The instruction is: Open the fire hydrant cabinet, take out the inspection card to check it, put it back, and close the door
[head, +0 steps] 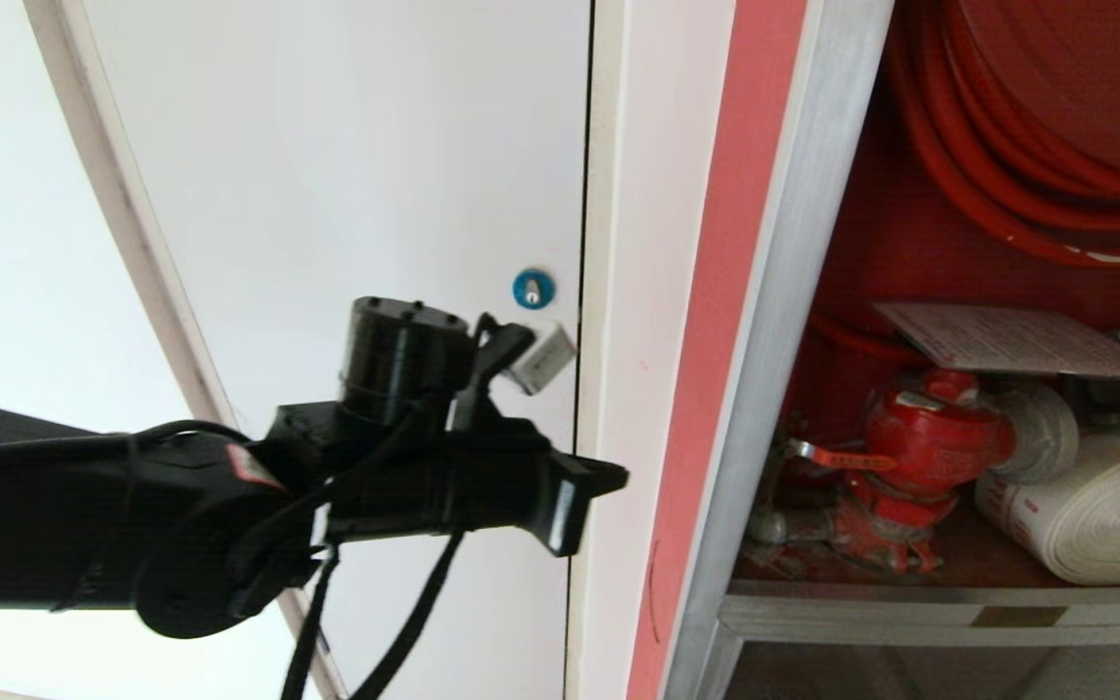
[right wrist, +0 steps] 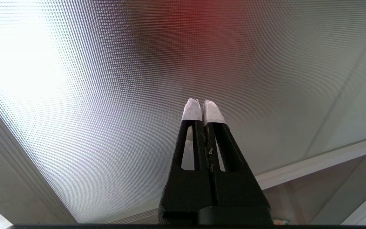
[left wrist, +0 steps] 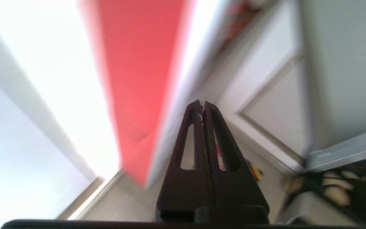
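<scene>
standing open: fire hydrant cabinet [head: 793,321], inspection card [head: 1017,340] inside at 3 o'clock, not taken. left gripper [left wrist: 202,106] clenched, empty; right gripper [right wrist: 201,106] clenched, parked. retrieval, check, return, closing remain.

The hose reel [head: 1036,126] at one o'clock is cut off by the top and right edges. The card [head: 1017,340] hides part of the valve [head: 920,437] beneath it. The rolled hose [head: 1095,515] at four o'clock runs off the right edge. The left wrist view is blurred: the red panel [left wrist: 132,79] has smeared edges.
</scene>
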